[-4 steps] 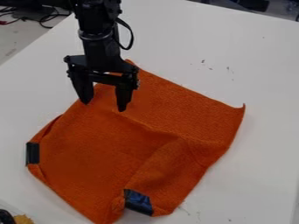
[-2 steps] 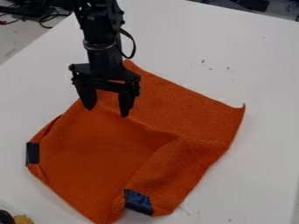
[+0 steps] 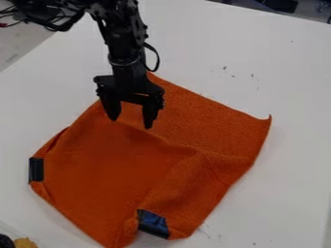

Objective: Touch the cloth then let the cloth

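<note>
- Plainly, in the camera view, the orange cloth lies spread on the white table, and the black gripper hangs over its upper part.
- The gripper's two fingers stand apart, pointing down, with orange fabric behind the gap and nothing clamped.
- From the fingertips, most of the cloth runs down the view, with a broad flap going off to the right. Its long axis is hard to name, since the piece is nearly square; the fingers sit close to its upper left edge.
- Whether the tips touch the fabric or hover just above it, the view does not settle. The single arm is the only one to consider, and a short move straight down would probably make contact.
- The cloth looks textured and soft, with a crease slanting from near the fingers towards the right, a curled right corner, a dark patch at the left edge and a shiny dark patch at the lower edge.
</note>
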`<action>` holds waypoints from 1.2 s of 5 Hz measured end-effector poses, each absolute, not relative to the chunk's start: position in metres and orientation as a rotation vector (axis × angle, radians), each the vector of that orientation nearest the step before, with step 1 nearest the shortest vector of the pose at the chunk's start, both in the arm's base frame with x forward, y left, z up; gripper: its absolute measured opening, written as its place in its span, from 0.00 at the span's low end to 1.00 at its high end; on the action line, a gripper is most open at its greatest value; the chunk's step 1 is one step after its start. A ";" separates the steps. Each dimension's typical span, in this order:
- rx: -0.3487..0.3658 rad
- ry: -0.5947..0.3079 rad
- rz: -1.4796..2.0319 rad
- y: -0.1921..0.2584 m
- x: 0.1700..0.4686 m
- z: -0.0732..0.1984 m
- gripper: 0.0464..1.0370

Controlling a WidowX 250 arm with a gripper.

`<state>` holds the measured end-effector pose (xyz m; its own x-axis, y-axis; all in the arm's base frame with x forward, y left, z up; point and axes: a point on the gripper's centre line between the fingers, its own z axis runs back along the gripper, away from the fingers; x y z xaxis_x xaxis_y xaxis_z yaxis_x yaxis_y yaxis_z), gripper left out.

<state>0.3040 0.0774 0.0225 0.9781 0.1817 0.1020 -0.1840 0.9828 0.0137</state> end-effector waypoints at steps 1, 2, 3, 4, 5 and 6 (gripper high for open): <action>0.039 -0.145 0.173 0.078 0.327 0.006 0.96; 0.057 -0.165 0.174 0.082 0.331 0.005 0.96; 0.050 -0.191 0.190 0.080 0.330 0.001 0.96; 0.037 -0.200 0.239 0.085 0.332 0.001 0.96; 0.056 -0.208 0.261 0.098 0.333 0.001 0.96; 0.101 -0.190 0.266 0.120 0.333 0.003 0.96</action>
<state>0.3327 0.1201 0.0034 0.9471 0.2511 0.1999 -0.2702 0.9599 0.0744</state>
